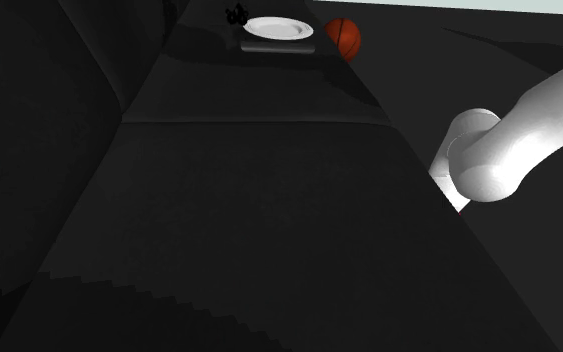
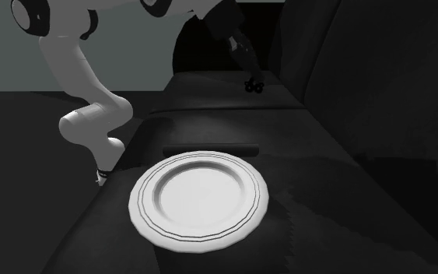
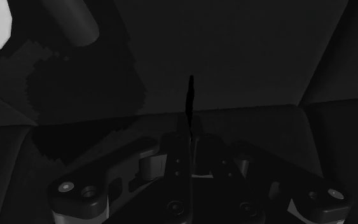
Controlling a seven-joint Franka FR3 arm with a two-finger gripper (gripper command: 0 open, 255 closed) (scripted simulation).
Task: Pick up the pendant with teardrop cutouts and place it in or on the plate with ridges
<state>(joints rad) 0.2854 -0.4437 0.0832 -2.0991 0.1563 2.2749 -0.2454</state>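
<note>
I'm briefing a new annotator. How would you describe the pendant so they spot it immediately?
Start on the long dark seat, at the white ridged plate, then look along the seat to where the black hand hangs. The pendant is the small black openwork piece held at the hand's fingertips: tiny and dark, unlike the broad white plate or the orange ball.

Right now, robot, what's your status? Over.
Gripper shut on black pendant. Pendant short of white ridged plate. Basketball beside plate, not between.
</note>
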